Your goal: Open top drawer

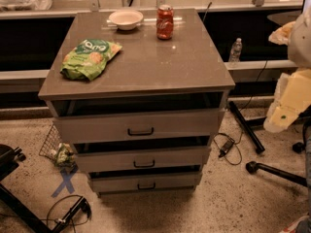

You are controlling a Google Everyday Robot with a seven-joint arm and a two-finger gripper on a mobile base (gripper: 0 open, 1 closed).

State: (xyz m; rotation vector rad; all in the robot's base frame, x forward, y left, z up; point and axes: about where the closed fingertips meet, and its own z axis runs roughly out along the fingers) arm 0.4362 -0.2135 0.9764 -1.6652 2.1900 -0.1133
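Observation:
The top drawer is the tallest grey-brown front panel of the cabinet, just under the tabletop, with a small dark bar handle at its centre. It stands a little way out, with a dark gap above its front. Two shorter drawers sit below it with like handles. My gripper is the cream-coloured end of the arm at the right edge of the view, well to the right of the cabinet and apart from the handle.
On the tabletop lie a green snack bag, a white bowl and a red soda can. A water bottle is on the ledge at the back; cables and a chair base are on the floor at right. A wire basket stands at left.

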